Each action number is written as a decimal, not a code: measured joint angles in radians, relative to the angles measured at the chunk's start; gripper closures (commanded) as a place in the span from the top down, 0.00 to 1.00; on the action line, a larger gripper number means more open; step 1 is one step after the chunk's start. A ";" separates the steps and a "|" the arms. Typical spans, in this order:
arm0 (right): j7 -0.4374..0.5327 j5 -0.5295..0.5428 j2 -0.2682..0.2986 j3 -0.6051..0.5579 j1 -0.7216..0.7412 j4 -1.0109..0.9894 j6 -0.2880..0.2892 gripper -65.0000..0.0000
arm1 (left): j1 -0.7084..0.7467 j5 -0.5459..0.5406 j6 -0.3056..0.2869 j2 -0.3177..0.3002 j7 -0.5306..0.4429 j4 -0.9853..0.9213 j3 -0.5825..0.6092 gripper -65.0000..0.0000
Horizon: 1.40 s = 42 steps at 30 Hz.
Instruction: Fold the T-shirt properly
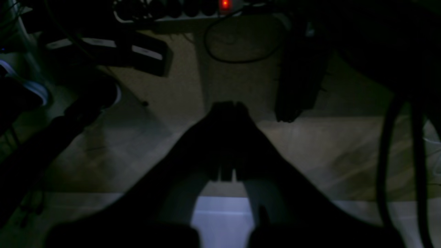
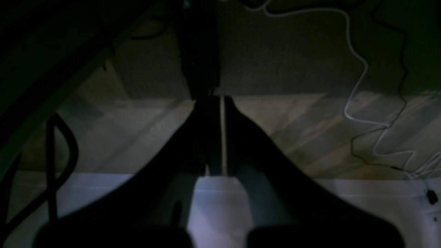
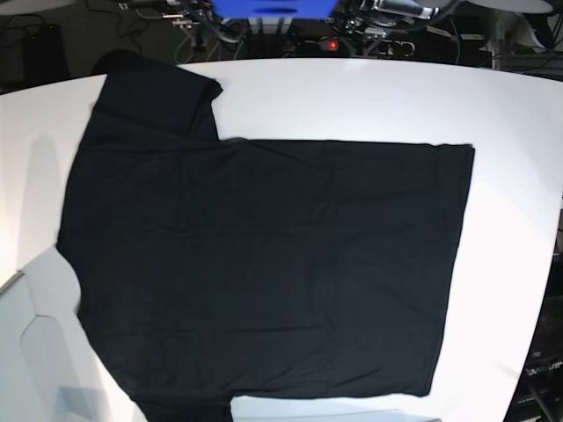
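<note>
The black T-shirt [image 3: 264,272] lies spread flat and sideways on the white table [image 3: 369,97] in the base view. Its hem is at the right and one sleeve [image 3: 158,97] reaches toward the far left corner. Both grippers show beyond the table's far edge in the base view. In the dim left wrist view my left gripper [image 1: 227,106] hangs over the floor beyond a white edge [image 1: 220,220], its fingers pressed together on nothing. My right gripper [image 2: 215,101] looks the same in the right wrist view, shut and empty, with only a thin slit between its fingers.
A power strip with a red light [image 1: 225,4] and black cables [image 1: 237,58] lie on the floor under the left gripper. White and black cables [image 2: 361,89] trail across the floor at the right gripper's side. Equipment and a blue object [image 3: 273,7] crowd the table's far edge.
</note>
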 measured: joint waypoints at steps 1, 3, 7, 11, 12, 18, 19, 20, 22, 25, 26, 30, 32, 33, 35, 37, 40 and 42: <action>0.000 0.002 0.000 0.000 0.000 0.000 0.000 0.00 | 0.000 0.000 0.000 0.004 0.000 0.000 0.000 0.00; 0.000 0.003 -0.001 0.000 0.000 0.000 0.000 0.00 | 0.000 0.000 0.000 0.006 0.000 0.000 0.003 0.00; 0.005 0.004 0.002 -0.001 -0.009 0.005 0.000 0.00 | 0.000 0.000 0.000 -0.001 -0.004 0.000 0.002 0.00; 0.008 0.011 0.005 -0.001 -0.012 0.005 0.000 0.00 | 0.000 0.000 0.000 -0.005 -0.004 0.000 0.002 0.00; 0.008 0.011 0.005 -0.001 -0.012 0.005 0.000 0.00 | 0.000 0.000 0.000 -0.005 -0.004 0.000 0.002 0.00; 0.008 0.008 0.007 -0.001 -0.046 0.071 0.000 0.00 | 0.001 0.000 -0.001 0.007 -0.004 0.000 0.002 0.00; 0.004 0.007 0.010 -0.001 -0.056 0.093 0.000 0.00 | 0.001 0.000 0.000 0.007 -0.004 0.000 0.002 0.00; 0.006 0.007 0.013 -0.001 -0.068 0.112 0.000 0.00 | 0.003 0.000 0.000 0.006 -0.004 0.000 0.002 0.00; -0.005 -0.005 0.021 -0.001 -0.088 0.135 -0.001 0.00 | 0.011 0.000 0.000 0.005 -0.007 0.004 0.002 0.00; -0.011 -0.005 0.018 -0.001 -0.104 0.137 0.000 0.00 | 0.017 0.000 0.000 0.006 -0.006 0.004 0.002 0.00; -0.012 -0.004 0.018 -0.001 -0.106 0.136 0.000 0.00 | 0.017 0.000 -0.001 0.007 -0.005 0.003 0.002 0.00; -0.014 -0.004 0.018 -0.001 -0.100 0.138 0.000 0.00 | 0.016 0.000 0.000 0.006 -0.005 0.003 0.002 0.00; -0.016 -0.005 0.018 -0.001 -0.097 0.138 0.000 0.00 | 0.017 0.000 -0.001 0.006 -0.004 0.004 0.003 0.00; -0.033 -0.005 0.018 -0.001 -0.097 0.139 0.000 0.00 | 0.017 0.000 -0.001 0.006 -0.004 0.004 0.003 0.00; -0.097 -0.004 0.018 -0.001 -0.097 0.139 0.000 0.00 | 0.019 0.000 -0.001 0.006 -0.004 0.004 0.003 0.00; -0.113 -0.004 0.018 -0.001 -0.098 0.138 0.000 0.00 | 0.020 0.000 -0.001 0.006 -0.004 0.004 0.003 0.00; -0.112 -0.005 0.018 -0.001 -0.096 0.141 0.000 0.00 | 0.020 0.000 0.000 0.006 -0.004 0.004 0.002 0.00; -0.111 -0.005 0.018 -0.001 -0.094 0.142 0.000 0.00 | 0.020 0.000 -0.001 0.006 -0.004 0.004 0.002 0.00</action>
